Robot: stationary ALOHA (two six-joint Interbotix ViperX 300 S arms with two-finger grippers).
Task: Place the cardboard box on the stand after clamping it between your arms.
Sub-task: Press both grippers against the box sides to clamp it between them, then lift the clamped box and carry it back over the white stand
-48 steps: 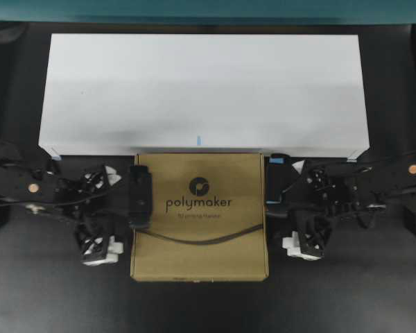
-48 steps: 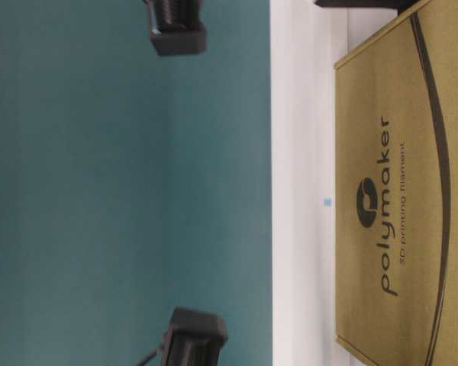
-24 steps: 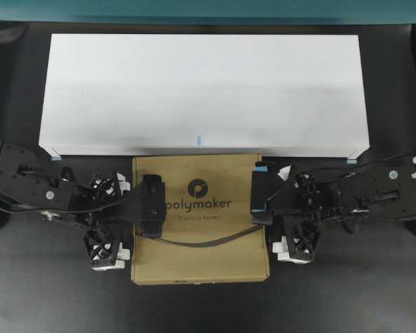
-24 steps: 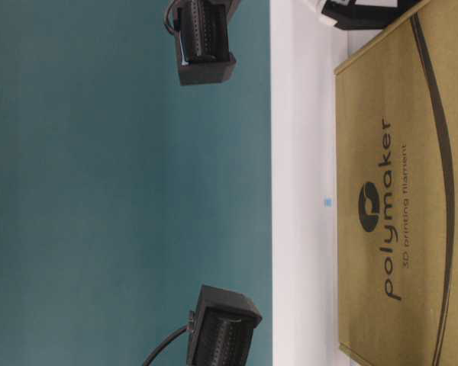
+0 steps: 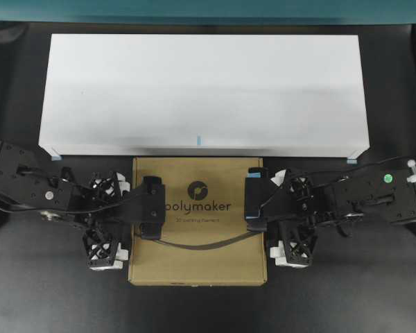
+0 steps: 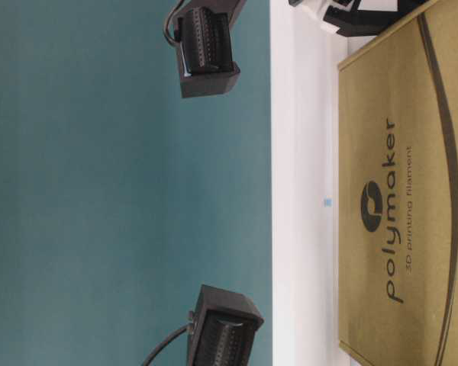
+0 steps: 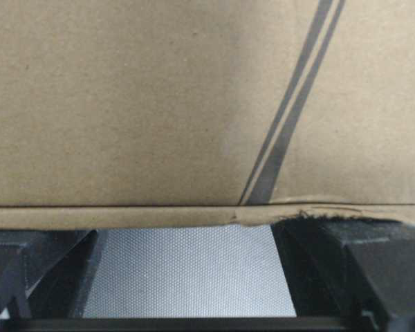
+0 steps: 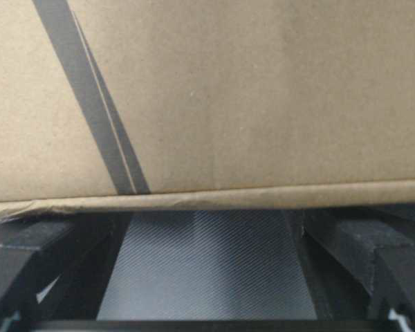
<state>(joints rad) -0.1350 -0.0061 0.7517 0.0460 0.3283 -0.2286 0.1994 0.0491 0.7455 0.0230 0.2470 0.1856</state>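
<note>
The cardboard box (image 5: 197,239) lies flat just in front of the white stand (image 5: 201,83), its back edge against the stand's front edge. My left gripper (image 5: 125,220) is open and pressed against the box's left side. My right gripper (image 5: 272,216) is open and pressed against its right side. In the left wrist view the box (image 7: 159,104) fills the top, with its edge across the open gripper (image 7: 190,238). The right wrist view shows the same: the box (image 8: 249,90) lies above the open gripper (image 8: 207,235). I cannot tell whether the box is off the table.
The black tabletop (image 5: 208,305) surrounds the box. A small blue mark (image 5: 198,140) sits at the middle of the stand's front edge. The table-level view is turned sideways: the box (image 6: 412,191), the stand (image 6: 305,152) and a teal wall behind.
Both arms have moved inward against the box's sides, and their wrist cameras now reach over its top. The box has barely shifted.
</note>
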